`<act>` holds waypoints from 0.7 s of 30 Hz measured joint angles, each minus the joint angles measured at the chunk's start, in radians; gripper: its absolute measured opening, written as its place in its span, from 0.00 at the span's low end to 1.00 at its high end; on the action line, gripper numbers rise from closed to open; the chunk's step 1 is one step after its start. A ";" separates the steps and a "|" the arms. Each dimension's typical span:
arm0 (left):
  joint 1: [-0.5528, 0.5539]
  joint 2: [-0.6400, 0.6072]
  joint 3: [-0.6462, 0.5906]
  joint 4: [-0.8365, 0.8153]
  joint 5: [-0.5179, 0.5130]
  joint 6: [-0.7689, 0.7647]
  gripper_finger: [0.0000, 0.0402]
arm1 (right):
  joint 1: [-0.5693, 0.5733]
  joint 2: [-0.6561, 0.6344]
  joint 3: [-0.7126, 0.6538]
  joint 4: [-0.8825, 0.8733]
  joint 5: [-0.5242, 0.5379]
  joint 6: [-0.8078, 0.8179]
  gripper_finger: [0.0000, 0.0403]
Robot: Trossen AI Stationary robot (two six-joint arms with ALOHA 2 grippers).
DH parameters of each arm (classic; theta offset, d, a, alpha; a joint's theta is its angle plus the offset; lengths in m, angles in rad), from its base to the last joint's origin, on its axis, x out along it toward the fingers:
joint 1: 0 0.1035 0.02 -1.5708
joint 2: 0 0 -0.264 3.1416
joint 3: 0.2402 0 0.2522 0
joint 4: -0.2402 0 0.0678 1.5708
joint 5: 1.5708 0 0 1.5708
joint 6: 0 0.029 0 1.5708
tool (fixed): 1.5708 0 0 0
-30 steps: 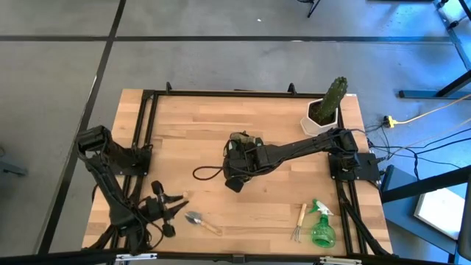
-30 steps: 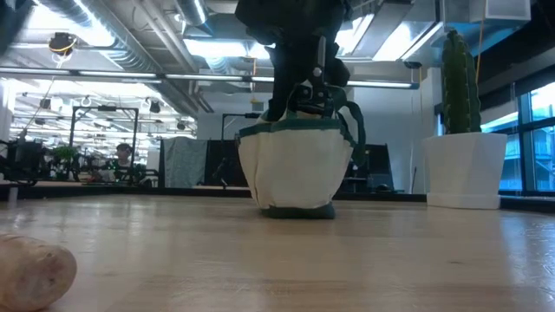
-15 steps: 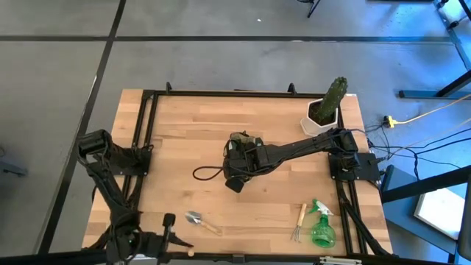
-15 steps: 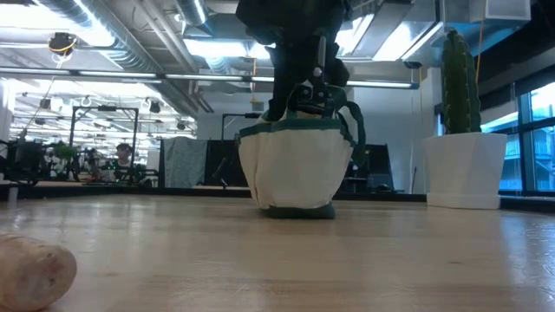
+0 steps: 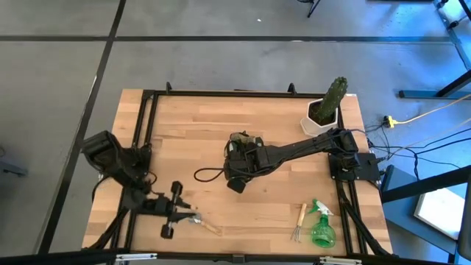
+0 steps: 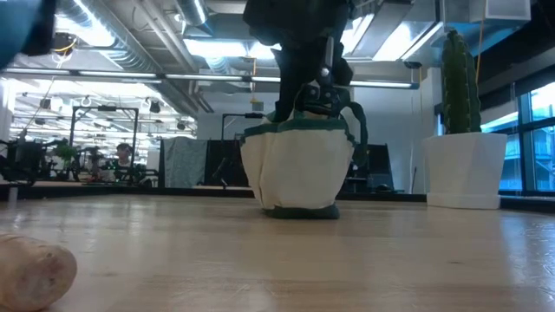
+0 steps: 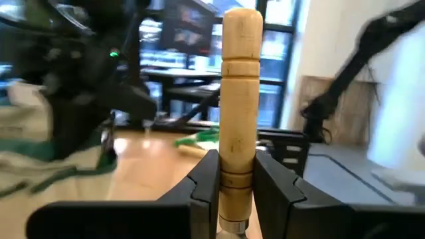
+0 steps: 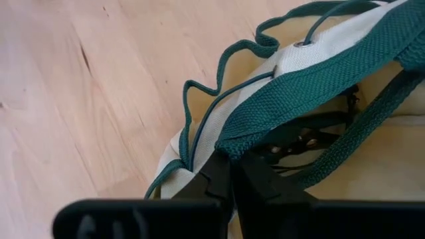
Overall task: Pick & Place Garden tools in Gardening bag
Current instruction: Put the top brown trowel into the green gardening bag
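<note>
The wooden-handled trowel [image 5: 200,221] lies flat on the table near the front left. My left gripper [image 5: 179,213] is above its blade end, shut on another tool's handle [image 7: 240,93]. The trowel handle's free end shows in the low view [image 6: 30,273]. The olive and beige gardening bag [image 5: 244,147] stands on its bottom [image 6: 299,210] at mid table. My right gripper [image 8: 231,174] is over it, shut on its rim. A black tool [image 8: 302,136] lies inside the bag. The hand fork [image 5: 299,221] and the green spray bottle [image 5: 321,228] lie at the front right. My left gripper pinches another tool's wooden handle, held up off the table, one finger [image 7: 207,182] on each side. The fingers come about level from the table's left and cross the upright handle. The trowel lies on the table. My right gripper pinches the bag's green webbing rim [image 8: 247,139] between its two fingers, coming from above and slanting down. The bag stands upright with its bottom on the table, and the rim bunches up at the fingers.
A cactus in a white pot [image 5: 324,112] stands at the far right corner. A dark cable loop [image 5: 206,174] hangs in the air by my right gripper. A black frame [image 5: 147,99] runs around the tabletop. Bare wood lies between the bag and the front tools.
My left gripper drew back toward the table's near edge, then came forward again and now holds another tool in the air above the trowel. The trowel has stayed on the table. My right arm has kept at the bag.
</note>
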 joint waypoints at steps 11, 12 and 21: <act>0.340 -0.117 -0.027 0.002 0.135 0.101 0.14 | 0.005 0.000 0.000 -0.004 0.002 0.002 0.02; 0.368 -0.125 -0.027 0.003 0.148 0.101 0.14 | 0.006 -0.004 0.000 -0.009 0.002 0.004 0.02; 0.616 -0.140 0.011 -0.003 0.391 0.081 0.14 | 0.009 -0.059 -0.002 0.046 0.045 0.005 0.02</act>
